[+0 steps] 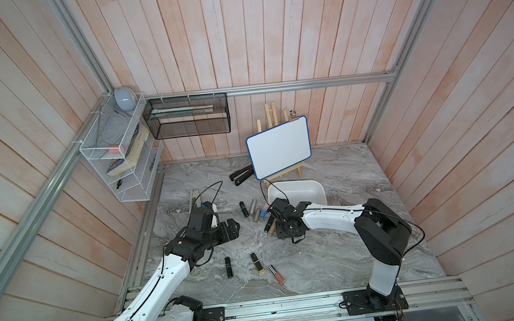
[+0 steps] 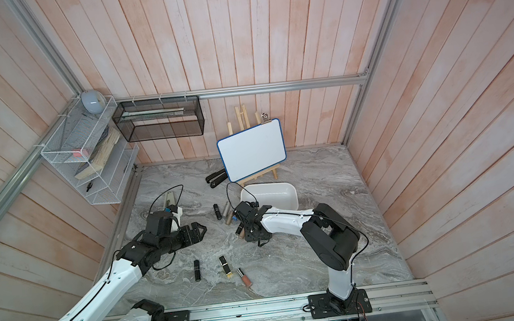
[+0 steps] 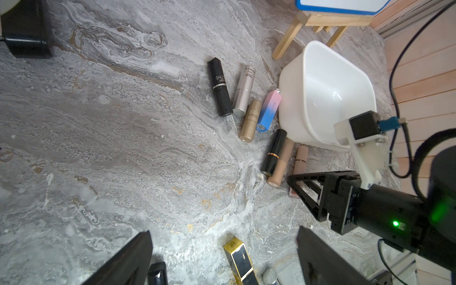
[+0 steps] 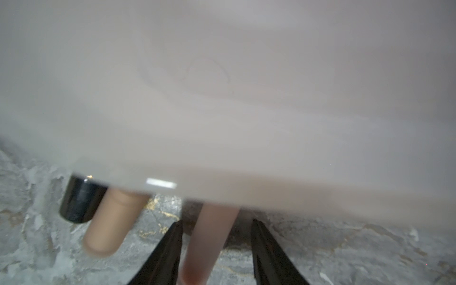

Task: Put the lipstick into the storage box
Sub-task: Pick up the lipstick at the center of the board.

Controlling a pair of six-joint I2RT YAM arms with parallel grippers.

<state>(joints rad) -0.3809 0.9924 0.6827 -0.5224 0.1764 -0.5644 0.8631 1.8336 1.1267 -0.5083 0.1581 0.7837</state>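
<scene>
Right wrist view: the right claw (image 4: 216, 222) straddles a pale pink lipstick (image 4: 209, 244) lying on the bench (image 4: 345, 246) just beside the storage box (image 4: 222, 98), jaws set narrow with a gap on one side, not yet clamped. Elsewhere the left claw (image 3: 223, 233) hangs wide and empty. Where visible, the storage box holds nothing and every lipstick in sight lies outside it, so the task is judged barely begun.
</scene>
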